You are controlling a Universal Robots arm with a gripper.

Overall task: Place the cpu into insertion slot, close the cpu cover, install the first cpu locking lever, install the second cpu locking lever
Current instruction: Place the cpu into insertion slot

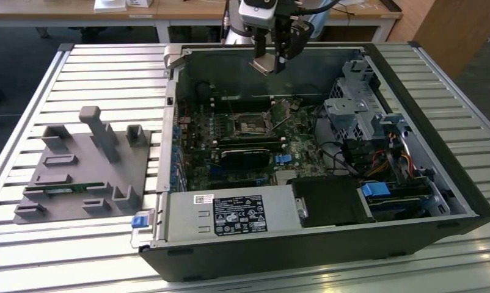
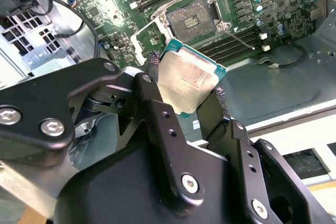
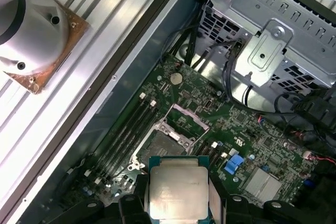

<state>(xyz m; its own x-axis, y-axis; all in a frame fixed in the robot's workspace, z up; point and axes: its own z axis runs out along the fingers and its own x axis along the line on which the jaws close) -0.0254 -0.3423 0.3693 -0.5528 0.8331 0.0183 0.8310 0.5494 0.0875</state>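
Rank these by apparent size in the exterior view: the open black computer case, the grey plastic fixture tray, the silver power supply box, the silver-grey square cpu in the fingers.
Largest to smallest:
1. open black computer case
2. grey plastic fixture tray
3. silver power supply box
4. silver-grey square cpu, clearly smallest

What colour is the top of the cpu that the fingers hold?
The cpu top is dull silver-grey, clearest in the first wrist view.
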